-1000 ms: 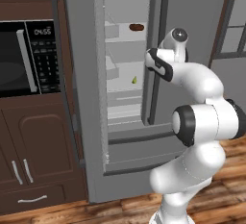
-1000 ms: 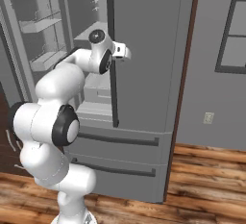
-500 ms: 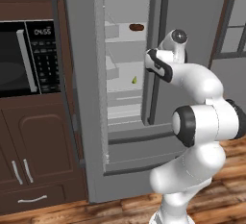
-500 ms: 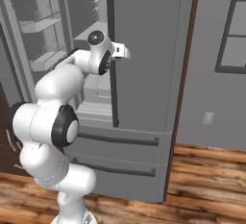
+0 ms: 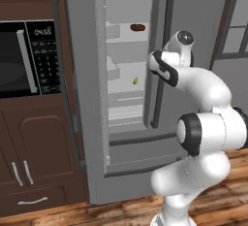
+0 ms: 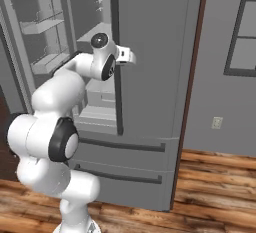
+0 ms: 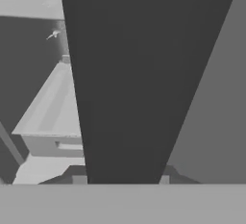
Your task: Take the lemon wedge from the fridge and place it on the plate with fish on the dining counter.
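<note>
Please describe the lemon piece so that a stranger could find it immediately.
Look inside the tall grey fridge, whose left door is open. On a white middle shelf sits the lemon wedge, tiny and yellow-green. The dark brown oval lump lies on a higher shelf.

base views flank arm, share open fridge (image 5: 126,74); hand view pressed against handle (image 7: 139,74).

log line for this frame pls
phase: pulling right door open | fridge: left door open | lemon wedge: on shelf | gripper: by right door handle, state unclear

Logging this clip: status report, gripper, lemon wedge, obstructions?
Gripper at slightly open right door's handle, jaw state unclear. Lemon wedge on shelf inside open fridge. Brown lump on a higher shelf.
</note>
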You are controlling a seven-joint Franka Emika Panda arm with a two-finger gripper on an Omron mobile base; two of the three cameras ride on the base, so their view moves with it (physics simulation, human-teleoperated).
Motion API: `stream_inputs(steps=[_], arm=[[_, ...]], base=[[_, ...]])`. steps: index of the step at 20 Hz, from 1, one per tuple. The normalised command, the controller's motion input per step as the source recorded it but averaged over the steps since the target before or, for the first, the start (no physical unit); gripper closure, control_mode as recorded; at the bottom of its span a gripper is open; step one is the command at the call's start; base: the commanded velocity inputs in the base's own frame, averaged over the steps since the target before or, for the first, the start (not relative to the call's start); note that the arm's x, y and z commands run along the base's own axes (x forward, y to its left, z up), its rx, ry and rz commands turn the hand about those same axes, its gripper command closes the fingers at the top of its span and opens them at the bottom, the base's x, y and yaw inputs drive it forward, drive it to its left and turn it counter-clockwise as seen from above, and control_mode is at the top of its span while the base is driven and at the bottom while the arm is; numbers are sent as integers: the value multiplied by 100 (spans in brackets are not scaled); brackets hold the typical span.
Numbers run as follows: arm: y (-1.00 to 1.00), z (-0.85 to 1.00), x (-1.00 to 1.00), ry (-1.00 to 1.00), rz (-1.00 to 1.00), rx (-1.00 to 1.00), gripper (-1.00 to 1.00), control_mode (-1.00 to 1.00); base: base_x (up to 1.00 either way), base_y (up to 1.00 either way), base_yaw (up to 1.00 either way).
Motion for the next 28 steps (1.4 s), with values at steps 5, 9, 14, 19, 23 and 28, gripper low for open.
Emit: stream_inputs(steps=[5,9,14,19,23,28], arm=[[-30,6,-100,-5,-2,1,100,-100],[-40,10,-100,-7,-5,3,100,-100],[-50,14,-100,-5,-7,7,100,-100],[-51,53,-100,0,-11,13,100,-100],[-42,90,-86,0,-17,13,100,-100],[-23,92,-93,0,-19,8,-100,-100]], base=[[0,0,0],[0,0,0],[0,0,0],[0,0,0],[0,0,0],[0,0,0]])
